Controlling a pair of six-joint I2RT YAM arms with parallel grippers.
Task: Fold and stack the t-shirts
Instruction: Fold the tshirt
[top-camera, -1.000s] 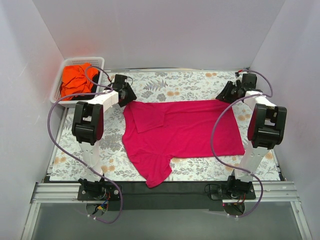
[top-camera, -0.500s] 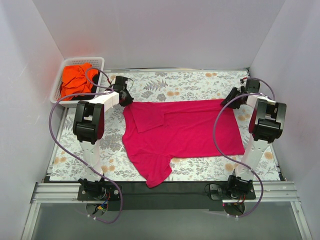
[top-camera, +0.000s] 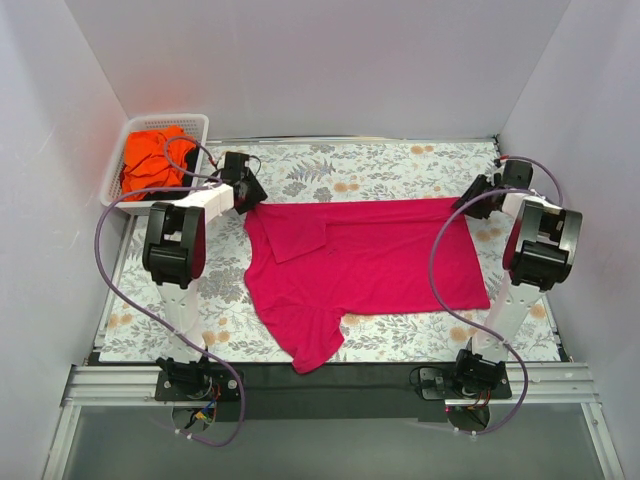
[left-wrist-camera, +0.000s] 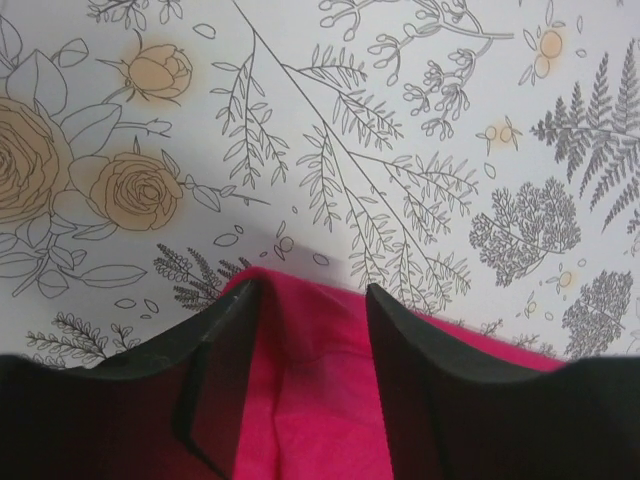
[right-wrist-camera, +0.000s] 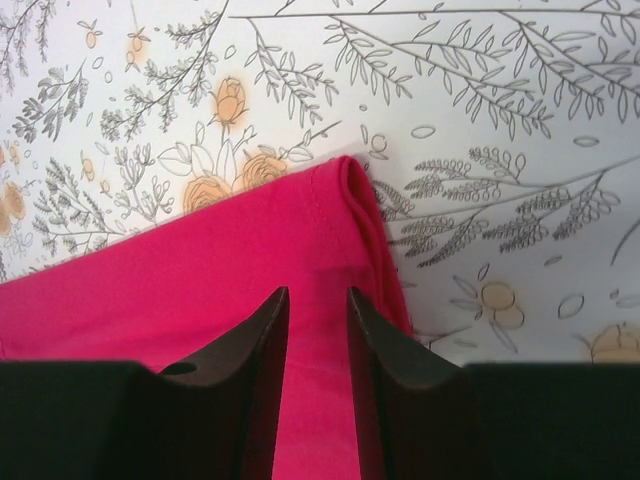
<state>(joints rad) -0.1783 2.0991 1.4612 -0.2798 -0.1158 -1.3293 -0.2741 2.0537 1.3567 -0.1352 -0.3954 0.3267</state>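
Observation:
The magenta-pink t-shirt lies spread flat on the floral table cover, with a sleeve folded over at its upper left and another part hanging toward the near edge. The bright orange t-shirt is crumpled in the white basket. My left gripper is at the pink shirt's far left corner. In the left wrist view its jaws are apart with a bunched corner of pink cloth between them. My right gripper is at the far right corner. In the right wrist view its jaws stand slightly apart over the pink cloth.
The basket stands at the far left corner, against the white wall. White walls close in the left, back and right sides. Purple cables loop from both arms over the table. The floral cover lies bare behind the shirt.
My right gripper has drawn back to the right, toward the wall. My left gripper has stayed at the shirt's far left corner. The pink shirt has not shifted.

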